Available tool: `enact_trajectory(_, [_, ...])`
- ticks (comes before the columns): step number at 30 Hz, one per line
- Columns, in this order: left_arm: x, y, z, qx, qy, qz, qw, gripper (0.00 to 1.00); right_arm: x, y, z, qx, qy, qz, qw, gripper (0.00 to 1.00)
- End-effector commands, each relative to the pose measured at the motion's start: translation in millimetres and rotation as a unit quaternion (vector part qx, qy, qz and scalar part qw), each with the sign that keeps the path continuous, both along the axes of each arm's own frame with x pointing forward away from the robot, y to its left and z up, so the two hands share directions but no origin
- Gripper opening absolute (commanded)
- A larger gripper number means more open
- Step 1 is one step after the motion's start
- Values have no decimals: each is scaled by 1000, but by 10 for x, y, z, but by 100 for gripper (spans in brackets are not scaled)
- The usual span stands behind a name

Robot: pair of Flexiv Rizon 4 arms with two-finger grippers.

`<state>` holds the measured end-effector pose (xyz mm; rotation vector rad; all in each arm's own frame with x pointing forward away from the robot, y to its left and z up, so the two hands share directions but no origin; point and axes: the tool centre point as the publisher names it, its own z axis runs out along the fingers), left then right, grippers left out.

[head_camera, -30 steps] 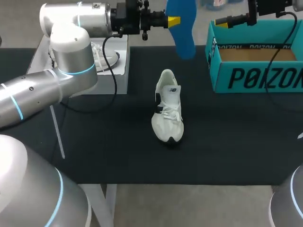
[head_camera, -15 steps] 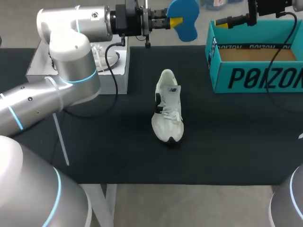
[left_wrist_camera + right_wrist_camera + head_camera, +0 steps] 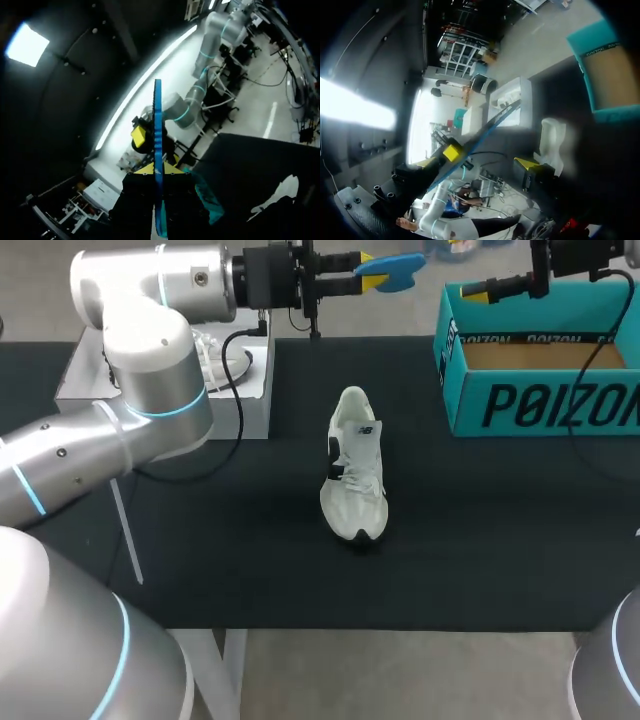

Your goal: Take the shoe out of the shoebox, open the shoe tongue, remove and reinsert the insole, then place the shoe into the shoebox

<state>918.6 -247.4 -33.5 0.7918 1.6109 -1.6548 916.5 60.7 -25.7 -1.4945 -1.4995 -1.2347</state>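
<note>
While our left gripper (image 3: 368, 273) pinches the blue insole (image 3: 400, 267) up high, the white shoe (image 3: 355, 465) lies on the black table (image 3: 230, 540), apart from the teal shoebox (image 3: 540, 405). Our right gripper (image 3: 478, 290) hangs over the box's corner; it is open and empty.

A black cloth (image 3: 480, 540) covers the table. At the far left sits a pale grey box (image 3: 255, 405). Inside it lies something white with laces (image 3: 222, 355). It is partly hidden.

Black table (image 3: 200, 540): shoe (image 3: 355, 465), shoebox (image 3: 545, 400), grey box (image 3: 256, 400)
</note>
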Motion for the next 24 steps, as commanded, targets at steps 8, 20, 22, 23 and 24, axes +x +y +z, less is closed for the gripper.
enact_trajectory(8, [-126,-18,47,-19,-280,-17,960,0,-30,-21,-20,2,2,0,1000,100])
enact_trajectory(20, [-88,49,23,-7,-314,10,949,0,-40,-44,-65,6,7,-1,1000,100])
enact_trajectory(22, [-65,86,1,-1,-314,15,949,0,-43,-24,-56,10,7,2,1000,100])
enact_trajectory(23, [-54,103,-8,5,-309,21,951,0,-47,-9,-40,14,6,4,1000,100])
enact_trajectory(24, [-42,114,-17,11,-311,24,950,0,-54,8,-21,20,3,7,1000,100])
